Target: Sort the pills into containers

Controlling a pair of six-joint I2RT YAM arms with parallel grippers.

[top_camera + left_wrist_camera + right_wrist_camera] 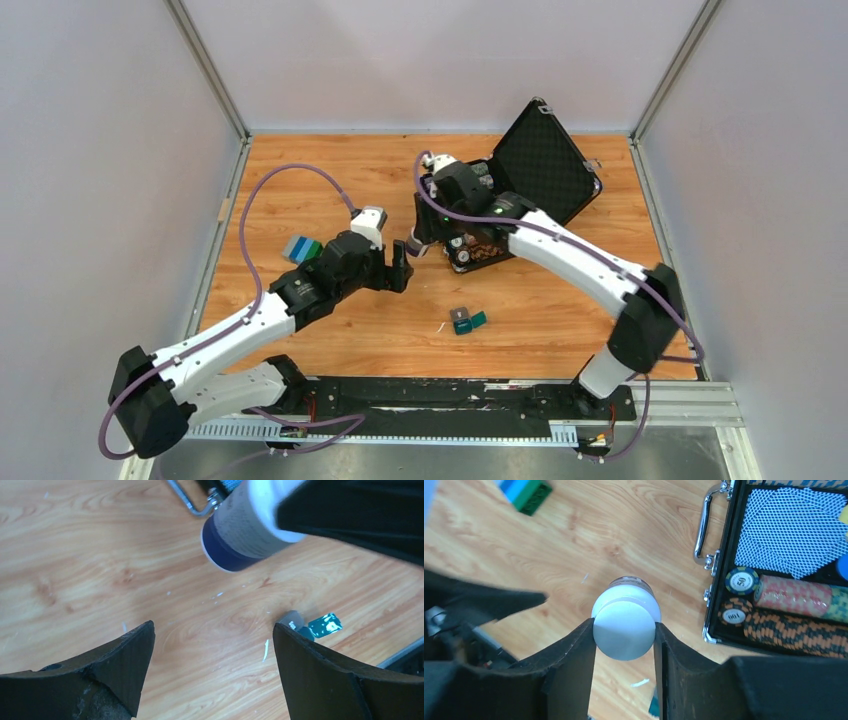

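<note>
My right gripper (pixel 625 639) is shut on the white cap of a pill bottle (pixel 625 625) and holds it above the wooden table; in the left wrist view the bottle (pixel 240 530) has a dark-blue base and a pale label. In the top view this gripper (pixel 418 243) is just left of the black case. The tiny dark-teal container (pixel 467 320) lies open on the table, its lid flat beside it; it also shows in the left wrist view (pixel 315 625). My left gripper (pixel 212 645) is open and empty, close below the bottle (pixel 402 265). No loose pills are clearly visible.
An open black chip case (pixel 530 185) with poker chips and cards (pixel 789 530) stands right of the bottle. A blue-and-green block (pixel 300 249) lies left of the left arm. A small white sliver (pixel 266 650) lies beside the teal container. Grey walls enclose the table.
</note>
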